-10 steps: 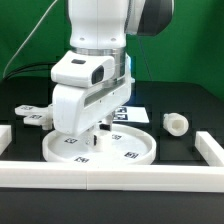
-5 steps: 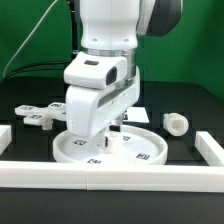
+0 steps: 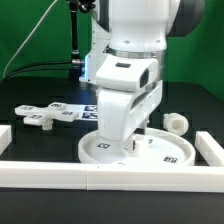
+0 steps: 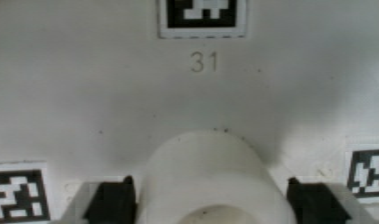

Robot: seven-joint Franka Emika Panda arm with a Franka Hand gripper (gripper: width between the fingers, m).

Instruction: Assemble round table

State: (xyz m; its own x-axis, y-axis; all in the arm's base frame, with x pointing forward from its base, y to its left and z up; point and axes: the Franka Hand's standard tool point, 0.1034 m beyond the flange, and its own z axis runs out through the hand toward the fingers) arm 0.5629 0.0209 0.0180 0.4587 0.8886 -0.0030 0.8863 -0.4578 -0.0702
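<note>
The gripper (image 4: 207, 205) is pinching the raised stub (image 4: 207, 165) at the centre of the disc (image 3: 168, 153), likely holding there to drag it; the disc is lying flat just behind the front rail (image 3: 60, 172).

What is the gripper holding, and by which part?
The gripper holds the round disc by the raised hub at its centre; its fingers clamp that hub from both sides.

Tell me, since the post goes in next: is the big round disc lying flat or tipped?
Flat, rim up: the round disc sits level on the table, no edge raised.
</note>
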